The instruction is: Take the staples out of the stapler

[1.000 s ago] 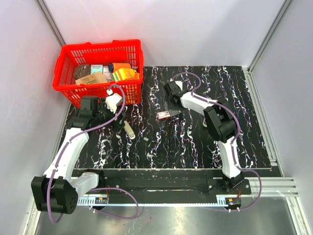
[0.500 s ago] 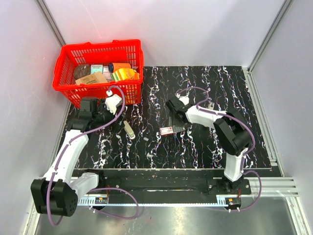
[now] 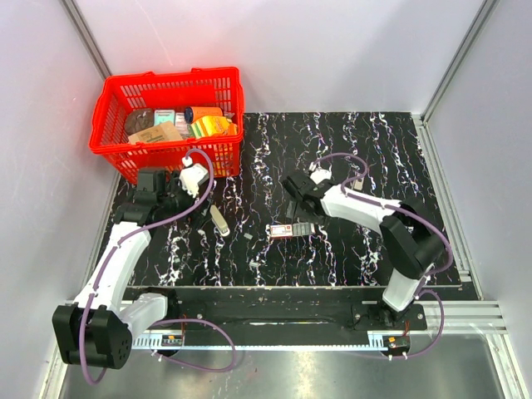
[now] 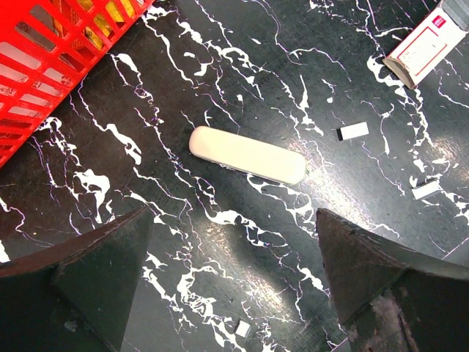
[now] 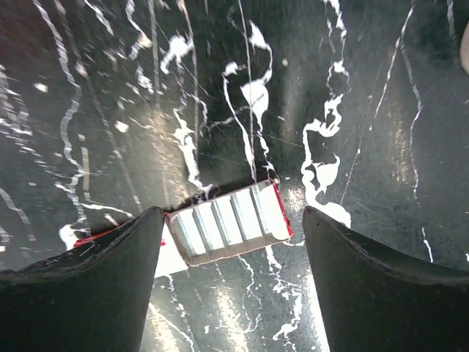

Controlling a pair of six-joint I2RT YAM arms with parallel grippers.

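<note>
A pale beige bar lies flat on the black marbled mat, also in the top view (image 3: 219,220). My left gripper (image 4: 234,293) is open and empty just short of it, seen from above (image 3: 193,208) beside the basket. My right gripper (image 5: 231,286) is open, low over the mat, its fingers either side of a red-and-white packet (image 5: 229,224) with silvery rows showing; the packet also shows from above (image 3: 281,230). I cannot make out the black stapler in any view.
A red basket (image 3: 170,87) full of goods stands at the back left, its wall (image 4: 44,66) close to my left gripper. The packet (image 4: 429,48) shows far right in the left wrist view. Small white bits (image 4: 354,131) lie scattered on the mat.
My right gripper has moved toward the near side of the mat, and the red-and-white packet has shifted with it. The left arm has hardly moved.
</note>
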